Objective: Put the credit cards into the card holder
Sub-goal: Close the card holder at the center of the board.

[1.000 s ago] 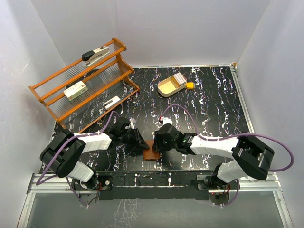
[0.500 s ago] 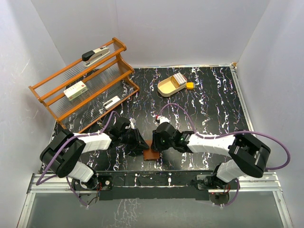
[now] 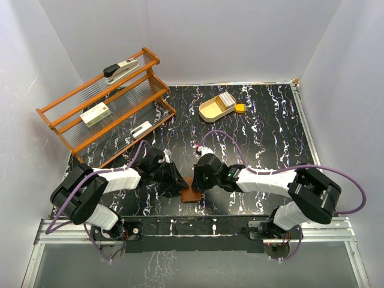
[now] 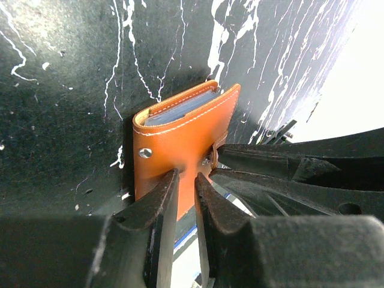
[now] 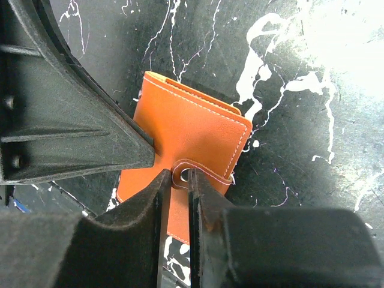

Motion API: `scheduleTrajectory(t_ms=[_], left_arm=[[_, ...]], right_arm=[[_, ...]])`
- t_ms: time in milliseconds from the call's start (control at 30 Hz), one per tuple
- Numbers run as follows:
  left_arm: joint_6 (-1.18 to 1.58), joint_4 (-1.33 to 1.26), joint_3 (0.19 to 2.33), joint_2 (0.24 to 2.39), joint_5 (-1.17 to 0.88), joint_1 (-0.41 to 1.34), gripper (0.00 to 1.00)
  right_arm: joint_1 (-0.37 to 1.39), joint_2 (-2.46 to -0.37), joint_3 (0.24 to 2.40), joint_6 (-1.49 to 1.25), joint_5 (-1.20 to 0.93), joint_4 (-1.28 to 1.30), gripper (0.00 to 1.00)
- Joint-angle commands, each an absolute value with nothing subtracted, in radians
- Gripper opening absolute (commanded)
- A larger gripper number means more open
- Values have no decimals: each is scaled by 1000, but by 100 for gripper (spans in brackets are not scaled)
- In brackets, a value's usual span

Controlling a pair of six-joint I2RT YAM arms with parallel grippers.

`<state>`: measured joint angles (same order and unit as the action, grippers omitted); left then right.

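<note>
The card holder (image 3: 192, 194) is an orange-brown leather wallet lying folded near the front edge of the table, between both arms. My left gripper (image 4: 186, 177) is shut on the lower edge of its cover (image 4: 174, 144), near a metal snap stud (image 4: 145, 153). My right gripper (image 5: 180, 175) has its narrow jaws pinched on the end of the snap tab (image 5: 204, 171), which wraps over the holder (image 5: 192, 135). Bluish-grey layers (image 4: 180, 111) show inside the folded holder. A pale stack of credit cards (image 3: 225, 98) lies in the tray at the back.
A tan oval wooden tray (image 3: 211, 110) stands at the back centre with a small yellow block (image 3: 240, 108) beside it. A wooden shelf rack (image 3: 72, 129) at the back left carries a stapler (image 3: 120, 69), a white-and-green box (image 3: 96, 114) and a white item (image 3: 141, 129).
The right gripper's jaws have narrowed onto the snap tab, and its arm has shifted slightly left. The left gripper and the holder have stayed put.
</note>
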<state>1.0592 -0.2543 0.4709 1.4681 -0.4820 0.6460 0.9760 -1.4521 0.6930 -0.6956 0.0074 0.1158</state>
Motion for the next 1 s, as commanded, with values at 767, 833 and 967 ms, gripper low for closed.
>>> scheduleTrajectory(t_ms=[767,833,967], left_arm=[[1038,-124,441,1467,-399,666,20],[1038,-127,441,1467,-400,666,20],[1038,-131,441,1470,-403,666,20]], right_arm=[[973,-1359,735,-667,15,187,21],[968,-1361,717,-676,12,163,16],[959,-1370,693,-688,-5,125,13]])
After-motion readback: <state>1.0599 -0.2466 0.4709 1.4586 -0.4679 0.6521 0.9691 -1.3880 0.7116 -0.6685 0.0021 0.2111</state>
